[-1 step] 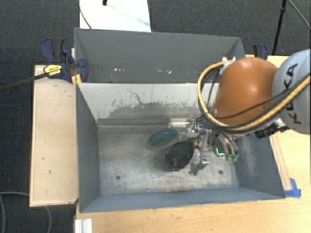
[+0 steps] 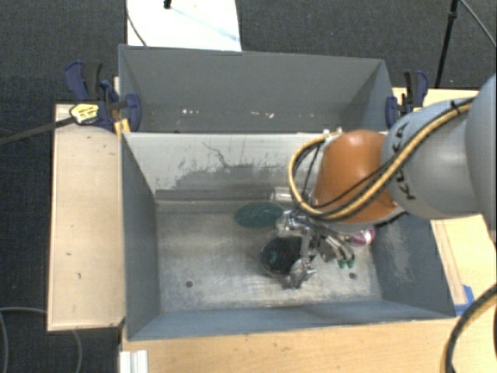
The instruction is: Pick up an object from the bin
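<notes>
Nearest the lens is my grey arm (image 2: 446, 169), coming in from the right above the bin's right wall, with black and yellow cables (image 2: 342, 204) looping down from it around my orange cover (image 2: 349, 173). Below that cover my gripper (image 2: 298, 269) hangs low over the floor of the bin (image 2: 202, 274), right of its middle and towards the front wall. From this angle I cannot tell how far my jaws stand apart, nor whether anything sits between them. Pressed against my left side, or just beside it, lies a dark round thing (image 2: 276, 256), blackish and glossy, resting on the bin floor; it is the object closest to me, and its right edge is hidden behind my metal parts. Further back and a little left, near the foot of the rear wall, lies a teal oval thing (image 2: 256, 214), flat on the floor and apart from the dark one. On my other side, to the right, a pink thing (image 2: 362, 236) peeks out from under my wrist, and a few small green bits (image 2: 347, 262) lie just in front of it. The left half of the bin floor is bare scuffed metal.
</notes>
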Controlling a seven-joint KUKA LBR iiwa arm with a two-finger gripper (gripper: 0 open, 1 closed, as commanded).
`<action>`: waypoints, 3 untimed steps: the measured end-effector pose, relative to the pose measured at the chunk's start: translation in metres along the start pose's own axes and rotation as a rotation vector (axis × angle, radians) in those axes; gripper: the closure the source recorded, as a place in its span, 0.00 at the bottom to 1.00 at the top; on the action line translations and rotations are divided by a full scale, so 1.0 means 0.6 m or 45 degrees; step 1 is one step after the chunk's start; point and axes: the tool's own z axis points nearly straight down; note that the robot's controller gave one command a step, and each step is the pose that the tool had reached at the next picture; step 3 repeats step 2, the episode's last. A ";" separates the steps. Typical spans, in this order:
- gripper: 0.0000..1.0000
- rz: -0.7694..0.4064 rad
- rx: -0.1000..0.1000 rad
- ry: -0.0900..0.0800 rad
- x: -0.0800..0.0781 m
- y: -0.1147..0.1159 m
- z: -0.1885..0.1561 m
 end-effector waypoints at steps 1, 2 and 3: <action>1.00 0.004 0.000 -0.009 -0.003 0.001 -0.007; 1.00 -0.146 0.003 -0.020 -0.051 0.004 -0.242; 1.00 -0.146 0.003 -0.020 -0.051 0.004 -0.242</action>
